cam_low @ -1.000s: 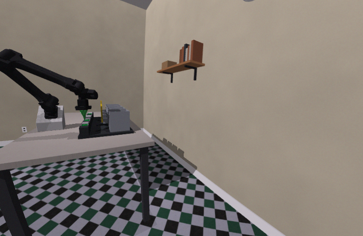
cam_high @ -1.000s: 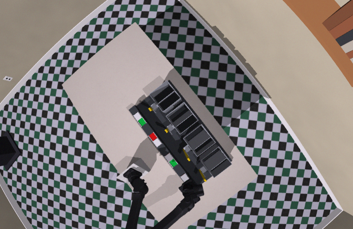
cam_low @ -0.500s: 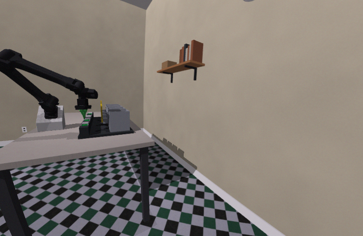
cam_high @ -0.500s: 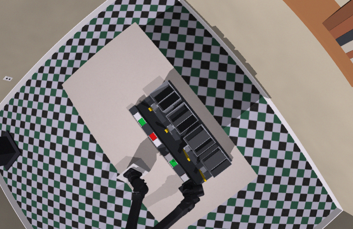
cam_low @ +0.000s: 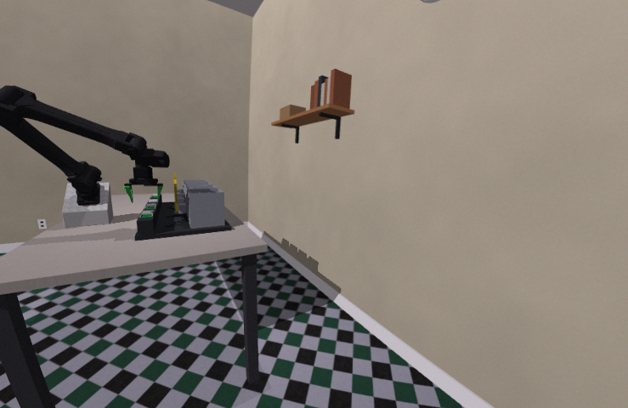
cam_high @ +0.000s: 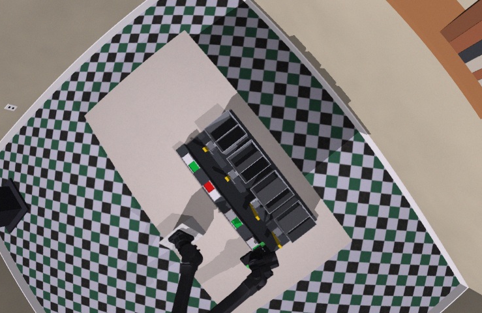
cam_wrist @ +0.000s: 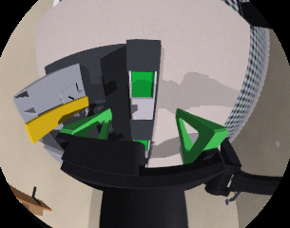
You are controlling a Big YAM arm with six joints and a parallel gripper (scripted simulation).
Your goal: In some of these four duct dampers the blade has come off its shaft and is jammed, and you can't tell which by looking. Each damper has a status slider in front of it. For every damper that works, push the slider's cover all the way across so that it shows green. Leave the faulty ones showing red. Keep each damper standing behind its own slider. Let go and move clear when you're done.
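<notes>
Four grey duct dampers (cam_high: 244,156) (cam_low: 206,209) stand in a row, each behind its slider. From the far end, the first slider (cam_high: 193,166) shows green, the second slider (cam_high: 209,186) red, the third slider (cam_high: 236,222) (cam_wrist: 144,143) green. The fourth slider (cam_wrist: 143,85) (cam_low: 146,216) shows green, its pale cover (cam_wrist: 143,108) at the inner end. My gripper (cam_wrist: 144,112) (cam_low: 144,199) is open and empty above the slider rail, one green fingertip on each side of it. Yellow levers (cam_high: 255,212) (cam_wrist: 59,119) stand at the dampers' fronts. Blade damage cannot be seen.
The dampers and sliders share one black base (cam_high: 230,195) on the pale table (cam_high: 152,92) (cam_low: 179,247). The arm's white mounting block (cam_low: 87,212) stands on the sliders' side. A shelf (cam_low: 314,115) (cam_high: 426,44) with books hangs on the wall beyond the dampers.
</notes>
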